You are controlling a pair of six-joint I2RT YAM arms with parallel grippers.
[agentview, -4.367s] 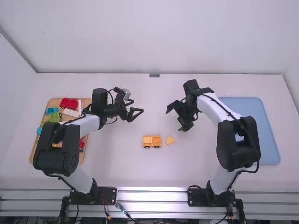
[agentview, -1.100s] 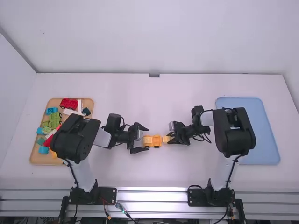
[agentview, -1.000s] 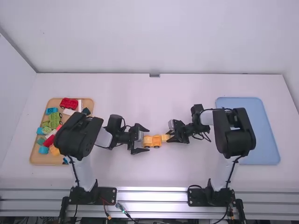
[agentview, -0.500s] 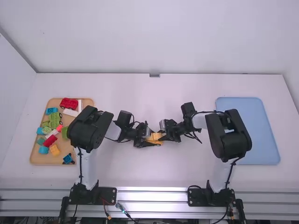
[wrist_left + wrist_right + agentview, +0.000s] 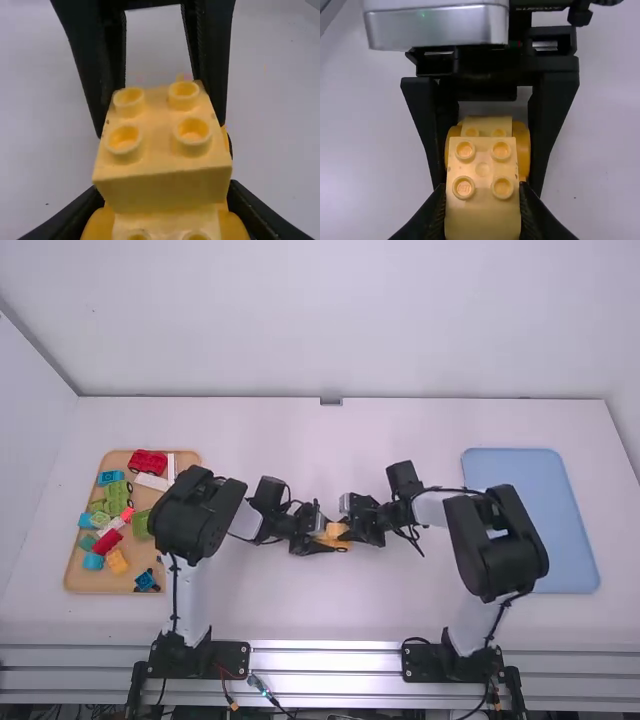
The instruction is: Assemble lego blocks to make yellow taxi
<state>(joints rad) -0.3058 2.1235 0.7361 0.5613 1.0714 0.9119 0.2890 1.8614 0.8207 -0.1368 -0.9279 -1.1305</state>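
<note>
Held the pale yellow square-topped plastic block (image 5: 482, 170) in the black two-finger right gripper (image 5: 482, 195), closed down to the block's width against opposite sides. Gripped the orange-yellow plastic wheeled base (image 5: 232, 225) in the black two-finger left gripper (image 5: 164, 194), closed to its width around the rounded flanks. Found block and base together just left of the middle of the scene, between the two arms, with right gripper on the right and left gripper on the left. Read the base's long axis as left to right, in line with both grippers. Saw the block above the base, towards the right gripper; could not tell whether seated on the studs. Judged the step as joining block to base; likely needed studs squared, then a straight push down, with a skewed fit as the risk.
</note>
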